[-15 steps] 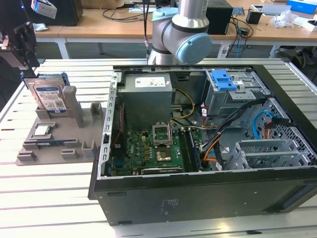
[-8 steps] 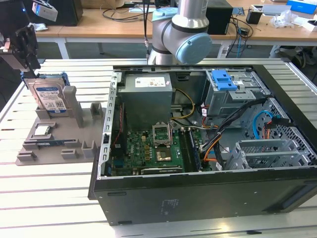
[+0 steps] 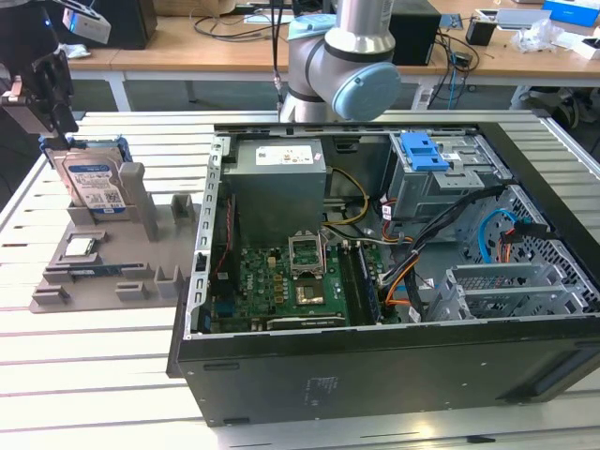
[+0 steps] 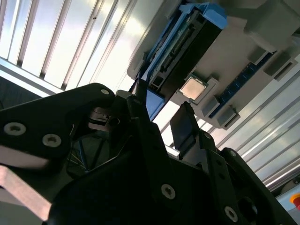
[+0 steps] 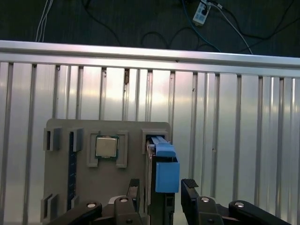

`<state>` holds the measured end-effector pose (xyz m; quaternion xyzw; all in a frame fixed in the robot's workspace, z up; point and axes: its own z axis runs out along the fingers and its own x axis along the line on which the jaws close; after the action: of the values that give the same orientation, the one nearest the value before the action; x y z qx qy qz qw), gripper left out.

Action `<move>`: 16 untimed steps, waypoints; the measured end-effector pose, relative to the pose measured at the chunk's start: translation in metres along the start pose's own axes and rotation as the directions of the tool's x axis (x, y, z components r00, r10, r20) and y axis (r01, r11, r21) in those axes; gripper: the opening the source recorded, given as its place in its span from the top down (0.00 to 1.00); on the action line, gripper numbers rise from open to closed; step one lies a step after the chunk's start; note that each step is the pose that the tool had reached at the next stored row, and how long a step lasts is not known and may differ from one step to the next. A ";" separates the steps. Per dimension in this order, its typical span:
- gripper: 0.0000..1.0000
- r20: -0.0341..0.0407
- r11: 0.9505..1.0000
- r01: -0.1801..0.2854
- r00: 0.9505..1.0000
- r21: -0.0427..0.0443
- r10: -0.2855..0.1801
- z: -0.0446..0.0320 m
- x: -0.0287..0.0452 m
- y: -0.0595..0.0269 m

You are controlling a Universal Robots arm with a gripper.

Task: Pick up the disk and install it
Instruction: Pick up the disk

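Disk point(image 3: 94, 183) on edge in the grey fixture tray point(image 3: 103, 281); gripper point(image 3: 54, 127) over it, jaws spread.
In the first wrist view you see the two black fingers point(image 5: 190, 187) flanking the disk's blue bracket, one to each side. Neither visibly presses on it, so nothing is pinched. The disk stands upright in the slot at one end of the tray. The small square chip point(image 5: 106, 146) lies flat in its own pocket just beside that slot. The tray rests on the slatted metal table point(image 3: 94, 375). The open computer case point(image 3: 375, 366) sits next to the tray, on the exterior view's right.
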<state>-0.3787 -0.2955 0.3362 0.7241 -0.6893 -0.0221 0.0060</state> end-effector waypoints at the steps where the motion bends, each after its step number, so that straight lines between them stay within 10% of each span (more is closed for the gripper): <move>1: 0.52 0.000 1.000 0.001 1.000 0.000 -0.001 0.0002 0.0000 0.0002; 16: 0.38 0.000 1.000 0.001 1.000 0.000 -0.001 0.0015 0.0000 0.0001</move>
<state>-0.3788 -0.2955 0.3347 0.7244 -0.6890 -0.0220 0.0059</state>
